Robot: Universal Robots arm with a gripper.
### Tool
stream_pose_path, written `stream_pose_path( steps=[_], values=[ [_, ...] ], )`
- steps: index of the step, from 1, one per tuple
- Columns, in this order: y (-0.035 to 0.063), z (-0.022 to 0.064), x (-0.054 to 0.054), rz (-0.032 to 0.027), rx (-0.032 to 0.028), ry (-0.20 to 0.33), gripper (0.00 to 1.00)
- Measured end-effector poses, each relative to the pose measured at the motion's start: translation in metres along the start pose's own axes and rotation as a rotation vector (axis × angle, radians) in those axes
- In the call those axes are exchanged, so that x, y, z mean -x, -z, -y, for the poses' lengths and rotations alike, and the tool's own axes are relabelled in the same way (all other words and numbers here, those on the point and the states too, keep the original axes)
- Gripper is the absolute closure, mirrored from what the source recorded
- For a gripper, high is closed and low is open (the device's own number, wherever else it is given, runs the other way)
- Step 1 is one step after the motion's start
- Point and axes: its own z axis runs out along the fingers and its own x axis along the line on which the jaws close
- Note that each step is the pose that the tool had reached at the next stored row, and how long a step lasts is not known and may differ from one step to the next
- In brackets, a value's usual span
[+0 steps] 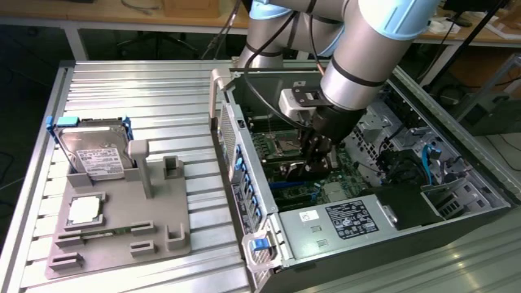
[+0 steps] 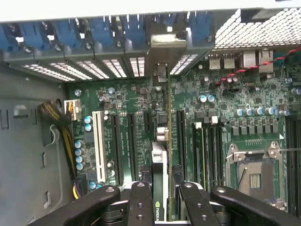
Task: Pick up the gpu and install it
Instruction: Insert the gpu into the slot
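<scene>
Green circuit board filled the floor of the open grey metal computer case [image 1: 358,244], which lay on its side on the ribbed aluminium table [image 1: 122,91], at the exterior view's right. My black two-fingered hand [image 1: 316,160] hung inside that case, low over the green motherboard [image 2: 225,94]. It was partly closed, its fingers [image 2: 141,202] pinching the gpu [image 2: 162,155], a thin green card with a silver metal end bracket [image 2: 167,42], held edge-on between them. In the wrist view the card ran straight away from my hand to the case's rear wall, where its bracket stood against the row of blue slot clips [image 2: 70,35]. The card lay in line with the long black expansion slots [image 2: 131,141] on either side of it; whether its edge sat fully down in a slot I could not tell.

To the exterior view's left, well apart from the case, a grey plastic parts holder [image 1: 122,220] lay on the table. A silver hard drive with a white label and blue tabs [image 1: 94,149] leaned upright at its far end, and a square silver processor chip [image 1: 84,210] lay flat nearer the front.
</scene>
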Motion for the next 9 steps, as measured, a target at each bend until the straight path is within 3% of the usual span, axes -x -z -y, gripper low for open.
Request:
stream_pose_path(
  steps=[9],
  values=[
    [-0.0066,-0.0011,-0.0002,0.0035,0.0002,0.0,0.73]
  ],
)
